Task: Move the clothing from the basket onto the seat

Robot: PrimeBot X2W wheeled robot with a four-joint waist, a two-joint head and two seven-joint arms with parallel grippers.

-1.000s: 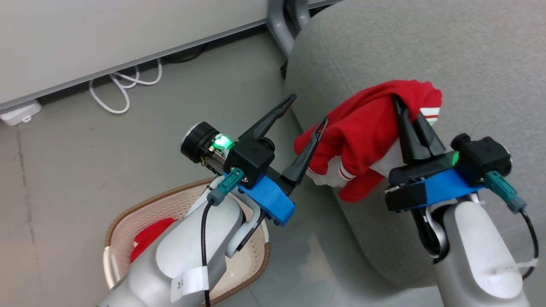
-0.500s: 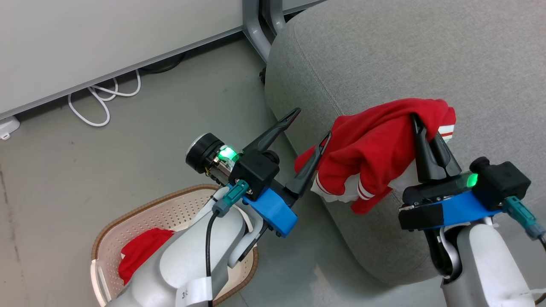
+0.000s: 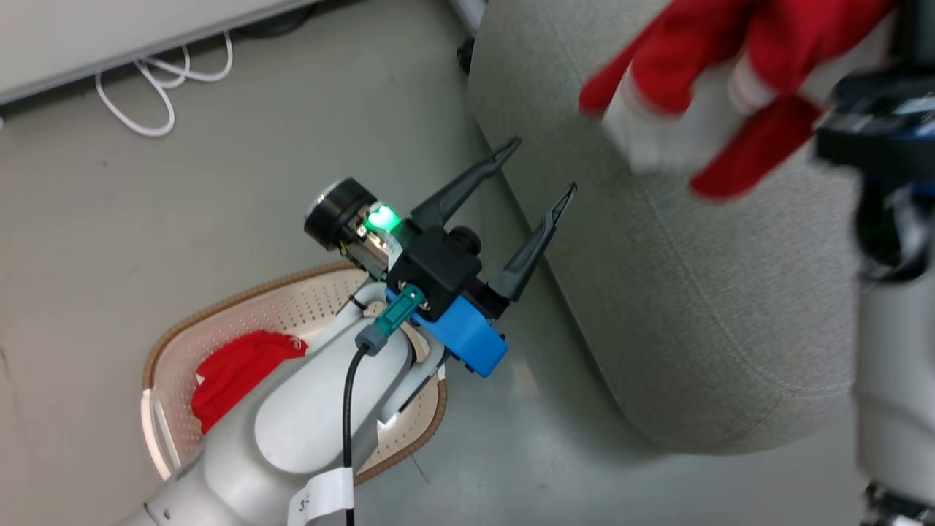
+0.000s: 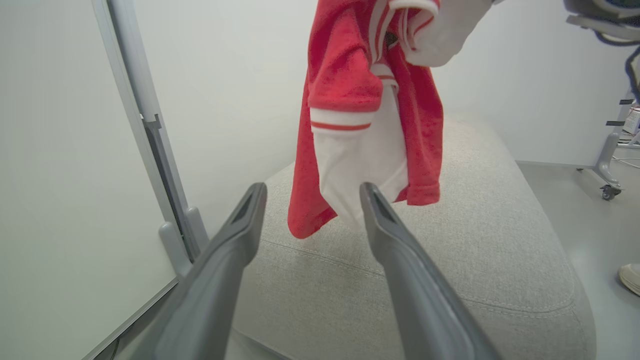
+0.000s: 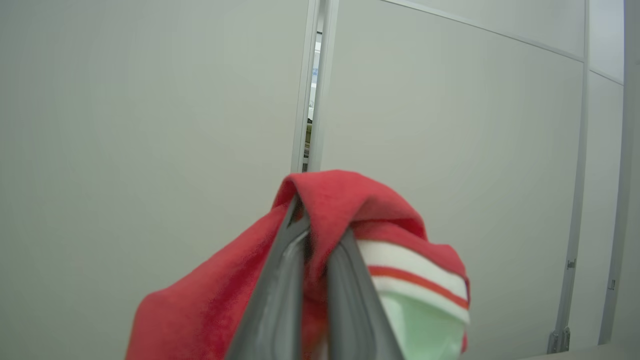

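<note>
Hoisted higher — red garment (image 4: 350,85) clamped by right tool (image 5: 318,226).

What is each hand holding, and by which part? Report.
The right hand is shut on a bunched fold of the red garment, hanging above the seat. The left hand is open, empty.

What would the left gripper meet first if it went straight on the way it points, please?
The left gripper would probably meet the hanging garment first, the seat behind it; depth is unclear.
</note>
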